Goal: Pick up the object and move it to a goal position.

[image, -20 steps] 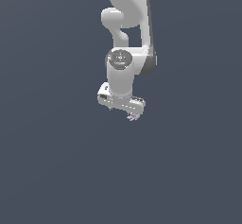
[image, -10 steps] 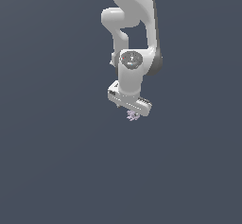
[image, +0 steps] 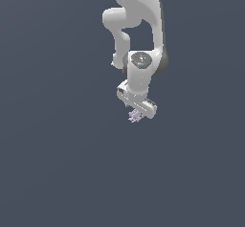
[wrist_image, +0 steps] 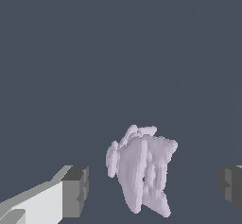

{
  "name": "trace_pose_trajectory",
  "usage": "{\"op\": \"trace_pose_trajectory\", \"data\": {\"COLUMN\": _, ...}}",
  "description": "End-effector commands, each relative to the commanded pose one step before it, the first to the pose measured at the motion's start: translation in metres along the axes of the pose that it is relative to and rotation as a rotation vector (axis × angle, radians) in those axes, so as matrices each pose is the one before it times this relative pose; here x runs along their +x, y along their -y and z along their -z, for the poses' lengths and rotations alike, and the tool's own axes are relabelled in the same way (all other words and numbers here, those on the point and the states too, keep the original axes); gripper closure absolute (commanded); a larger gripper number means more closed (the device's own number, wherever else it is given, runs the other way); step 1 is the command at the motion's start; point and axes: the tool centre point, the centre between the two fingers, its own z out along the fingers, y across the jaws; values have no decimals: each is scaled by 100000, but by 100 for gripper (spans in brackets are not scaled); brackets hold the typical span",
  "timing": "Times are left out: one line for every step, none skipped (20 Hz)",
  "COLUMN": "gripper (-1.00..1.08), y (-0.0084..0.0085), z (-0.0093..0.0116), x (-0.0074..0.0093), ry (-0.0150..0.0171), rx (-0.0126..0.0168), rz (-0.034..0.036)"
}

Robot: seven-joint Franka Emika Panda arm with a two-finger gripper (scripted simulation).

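The object [image: 135,117] is a tiny pale lavender lump with small prongs, sitting just under the white hand in the exterior view. In the wrist view the object [wrist_image: 142,171] lies between the two grey fingertips, with a clear gap on each side of it. One fingertip [wrist_image: 76,190] is well apart from the lump, and so is the other fingertip [wrist_image: 230,184]. My gripper [image: 137,109] is open around the object without touching it, and its hand is tilted. The same gripper [wrist_image: 152,186] shows only its fingertips in the wrist view.
The white arm [image: 139,25] comes down from the top of the exterior view. Everything around it is a plain dark grey-blue surface [image: 57,164] with no other objects or edges showing.
The hand has shifted towards the exterior view's right, turned, and settled over the lavender lump. The lump itself has stayed in place.
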Motion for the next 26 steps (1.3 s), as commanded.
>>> {"op": "trace_pose_trajectory", "data": {"gripper": -92, "y": 144, "z": -219, "x": -544, "ry": -361, "rx": 281, "rz": -3625}}
{"op": "trace_pose_trajectory", "data": {"gripper": -92, "y": 40, "z": -71, "x": -182, "ry": -104, "rx": 86, "rz": -1122}}
{"op": "trace_pose_trajectory", "data": {"gripper": -92, "y": 35, "z": -64, "x": -166, "ry": -93, "rx": 79, "rz": -1012}}
{"op": "trace_pose_trajectory", "data": {"gripper": -92, "y": 27, "z": -56, "x": -148, "ry": -83, "rx": 72, "rz": -909}}
{"op": "trace_pose_trajectory", "data": {"gripper": -92, "y": 24, "z": -50, "x": -132, "ry": -72, "rx": 64, "rz": -799}}
{"op": "trace_pose_trajectory", "data": {"gripper": -92, "y": 18, "z": -43, "x": -113, "ry": -63, "rx": 56, "rz": -696}}
{"op": "trace_pose_trajectory", "data": {"gripper": -92, "y": 15, "z": -36, "x": -97, "ry": -52, "rx": 48, "rz": -586}}
{"op": "trace_pose_trajectory", "data": {"gripper": -92, "y": 12, "z": -29, "x": -79, "ry": -43, "rx": 39, "rz": -480}}
{"op": "trace_pose_trajectory", "data": {"gripper": -92, "y": 8, "z": -23, "x": -61, "ry": -33, "rx": 31, "rz": -375}}
{"op": "trace_pose_trajectory", "data": {"gripper": -92, "y": 6, "z": -16, "x": -45, "ry": -23, "rx": 22, "rz": -266}}
{"op": "trace_pose_trajectory", "data": {"gripper": -92, "y": 1, "z": -9, "x": -23, "ry": -15, "rx": 14, "rz": -168}}
{"op": "trace_pose_trajectory", "data": {"gripper": -92, "y": 19, "z": -7, "x": -32, "ry": 0, "rx": 0, "rz": 0}}
{"op": "trace_pose_trajectory", "data": {"gripper": -92, "y": -13, "z": 16, "x": 52, "ry": 41, "rx": -37, "rz": 341}}
{"op": "trace_pose_trajectory", "data": {"gripper": -92, "y": 0, "z": -34, "x": -2, "ry": 0, "rx": 0, "rz": 0}}
{"op": "trace_pose_trajectory", "data": {"gripper": -92, "y": 0, "z": -101, "x": -6, "ry": 0, "rx": 0, "rz": 0}}
{"op": "trace_pose_trajectory", "data": {"gripper": -92, "y": 0, "z": -167, "x": -10, "ry": 0, "rx": 0, "rz": 0}}
{"op": "trace_pose_trajectory", "data": {"gripper": -92, "y": 0, "z": -233, "x": -14, "ry": 0, "rx": 0, "rz": 0}}
{"op": "trace_pose_trajectory", "data": {"gripper": -92, "y": -23, "z": -295, "x": 11, "ry": -9, "rx": 3, "rz": -68}}
{"op": "trace_pose_trajectory", "data": {"gripper": -92, "y": -1, "z": -363, "x": -23, "ry": 0, "rx": 0, "rz": 0}}
{"op": "trace_pose_trajectory", "data": {"gripper": -92, "y": -24, "z": -422, "x": 2, "ry": -10, "rx": 2, "rz": -68}}
{"op": "trace_pose_trajectory", "data": {"gripper": -92, "y": -24, "z": -483, "x": -1, "ry": -11, "rx": 1, "rz": -68}}
{"op": "trace_pose_trajectory", "data": {"gripper": -92, "y": -1, "z": -544, "x": -33, "ry": 0, "rx": 0, "rz": 0}}
{"op": "trace_pose_trajectory", "data": {"gripper": -92, "y": -29, "z": -518, "x": 12, "ry": -15, "rx": 3, "rz": -97}}
{"op": "trace_pose_trajectory", "data": {"gripper": -92, "y": 7, "z": -459, "x": -23, "ry": 0, "rx": 0, "rz": 0}}
{"op": "trace_pose_trajectory", "data": {"gripper": -92, "y": -11, "z": -388, "x": 14, "ry": -7, "rx": 8, "rz": -68}}
{"op": "trace_pose_trajectory", "data": {"gripper": -92, "y": 16, "z": -326, "x": -8, "ry": 0, "rx": 0, "rz": 0}}
